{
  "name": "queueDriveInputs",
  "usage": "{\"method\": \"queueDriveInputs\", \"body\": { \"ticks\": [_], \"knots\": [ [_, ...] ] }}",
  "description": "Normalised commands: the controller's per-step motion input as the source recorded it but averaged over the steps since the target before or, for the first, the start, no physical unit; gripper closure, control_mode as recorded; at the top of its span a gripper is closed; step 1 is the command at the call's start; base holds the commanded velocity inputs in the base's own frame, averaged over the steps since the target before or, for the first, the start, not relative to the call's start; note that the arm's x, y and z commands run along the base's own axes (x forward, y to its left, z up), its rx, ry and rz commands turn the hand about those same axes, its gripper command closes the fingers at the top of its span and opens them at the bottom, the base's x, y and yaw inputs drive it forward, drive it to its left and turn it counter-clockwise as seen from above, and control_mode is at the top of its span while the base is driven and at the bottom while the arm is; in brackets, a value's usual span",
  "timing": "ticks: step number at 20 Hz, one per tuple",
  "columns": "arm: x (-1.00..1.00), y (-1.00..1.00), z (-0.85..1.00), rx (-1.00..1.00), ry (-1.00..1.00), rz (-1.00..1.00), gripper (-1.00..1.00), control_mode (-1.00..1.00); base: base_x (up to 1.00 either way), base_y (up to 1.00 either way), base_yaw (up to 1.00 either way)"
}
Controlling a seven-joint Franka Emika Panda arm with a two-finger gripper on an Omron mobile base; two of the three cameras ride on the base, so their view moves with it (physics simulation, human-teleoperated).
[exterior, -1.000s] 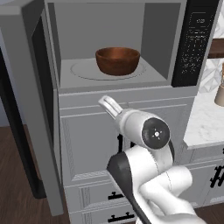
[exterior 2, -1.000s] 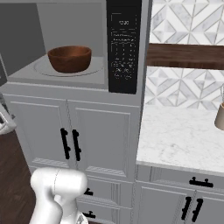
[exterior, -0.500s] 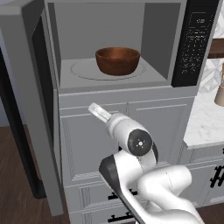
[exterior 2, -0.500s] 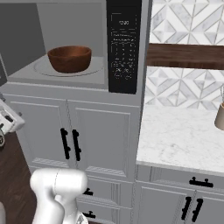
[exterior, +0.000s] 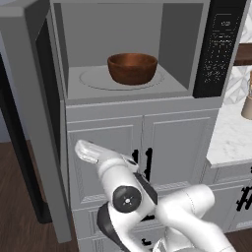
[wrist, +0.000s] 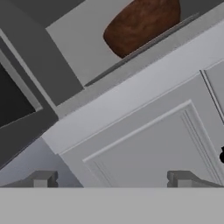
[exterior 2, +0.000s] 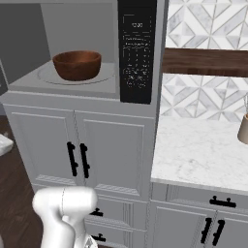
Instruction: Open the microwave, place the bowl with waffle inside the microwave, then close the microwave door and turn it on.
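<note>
The microwave (exterior: pixel 113 29) stands open, its black keypad panel (exterior 2: pixel 137 51) on the right. The reddish-brown bowl (exterior: pixel 132 68) (exterior 2: pixel 76 64) sits on the turntable inside; its contents are hidden from these angles. The microwave door (exterior: pixel 29 123) is swung wide to the left, dark glass facing inward. My gripper (wrist: pixel 111 179) is open and empty. It hangs low in front of the grey cabinet face below the microwave's left side, looking up at the bowl (wrist: pixel 142 24) and the door's window (wrist: pixel 17 100). The white hand (exterior: pixel 87 150) sits left of the cabinet handles.
Grey cabinet doors with short black handles (exterior: pixel 147 162) (exterior 2: pixel 77 160) lie under the microwave. A marble counter (exterior 2: pixel 203 150) extends right, with a pale beige jar (exterior 2: pixel 243 128) on it. Dark wood floor lies at lower left.
The arm has swung down and to the left, from just below the microwave opening to cabinet level. The bowl and door have not moved. The gripper has stayed open.
</note>
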Motion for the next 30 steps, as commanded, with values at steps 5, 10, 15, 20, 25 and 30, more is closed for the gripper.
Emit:
{"method": "queueDriveInputs", "body": {
  "ticks": [5, 10, 15, 20, 25, 30],
  "knots": [
    [0.06, 0.01, -0.44, -0.04, -0.14, 0.00, -1.00, -1.00, 0.00, 0.00, 0.00],
    [-0.08, 0.34, -0.16, -0.08, -0.17, 0.00, -1.00, -1.00, 0.00, 0.00, 0.00],
    [-0.35, 0.64, 0.00, -0.07, -0.21, 0.00, -1.00, -1.00, 0.00, 0.00, 0.00],
    [-0.26, 0.79, 0.11, -0.05, -0.23, 0.00, -1.00, -1.00, 0.00, 0.00, 0.00],
    [-0.27, 0.59, 0.29, 0.00, -0.28, -0.04, -1.00, -1.00, 0.00, 0.00, 0.00],
    [-0.32, 0.48, 0.19, 0.00, -0.30, -0.08, -1.00, -1.00, 0.00, 0.00, 0.00]
  ]
}}
